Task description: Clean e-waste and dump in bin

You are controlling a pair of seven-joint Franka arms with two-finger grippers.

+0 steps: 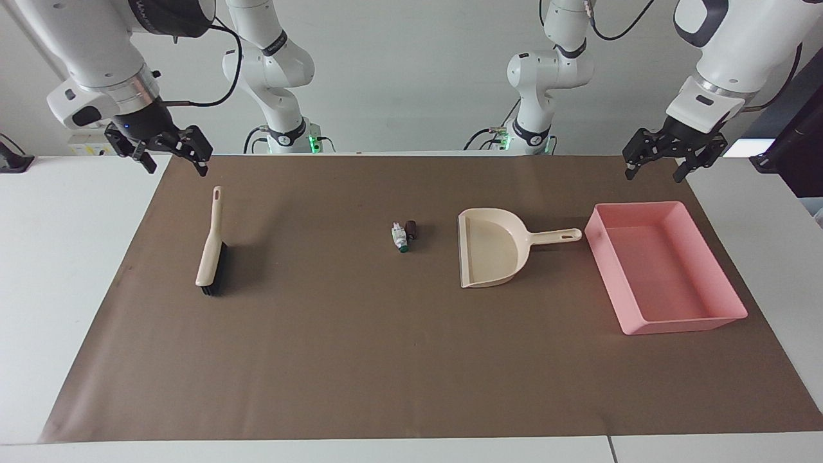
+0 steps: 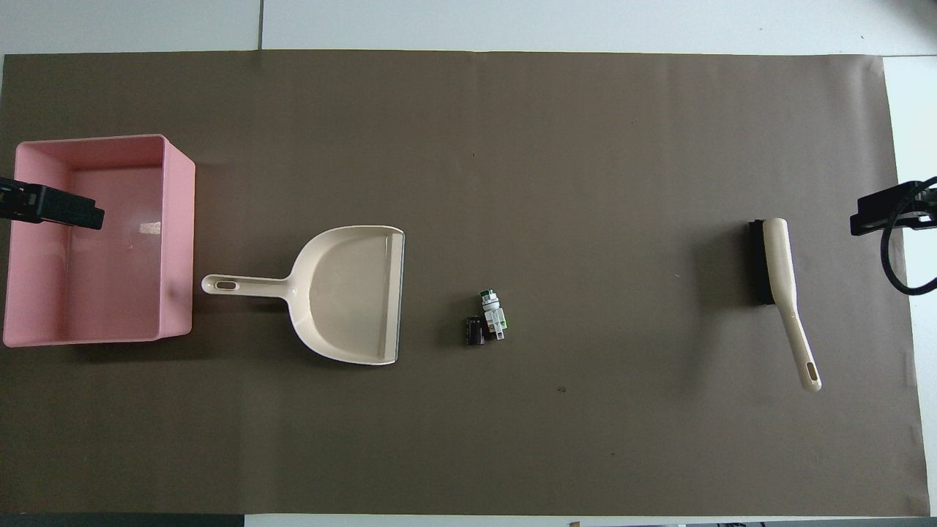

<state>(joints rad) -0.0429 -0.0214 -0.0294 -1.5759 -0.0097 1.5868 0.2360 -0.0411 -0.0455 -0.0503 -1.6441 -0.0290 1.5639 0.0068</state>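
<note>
The e-waste lies mid-mat: a white part with a green end (image 1: pixel 400 239) (image 2: pixel 494 316) touching a dark short cylinder (image 1: pixel 411 229) (image 2: pixel 476 331). The pink bin (image 1: pixel 605 273) (image 2: pixel 178 234) stands at the left arm's end of the mat, and nothing shows inside it. My left gripper (image 1: pixel 654 175) hangs open and empty in the air by the bin's robot-side corner. Just as open and empty, my right gripper (image 1: pixel 178 168) is raised over the mat's edge at the right arm's end, close to the brush's bristle end.
A beige dustpan (image 1: pixel 492 247) (image 2: pixel 344 293) lies between the e-waste and the bin, its handle pointing at the bin. A beige brush with black bristles (image 1: pixel 211 251) (image 2: pixel 783 278) lies toward the right arm's end. A brown mat (image 1: pixel 360 360) covers the table.
</note>
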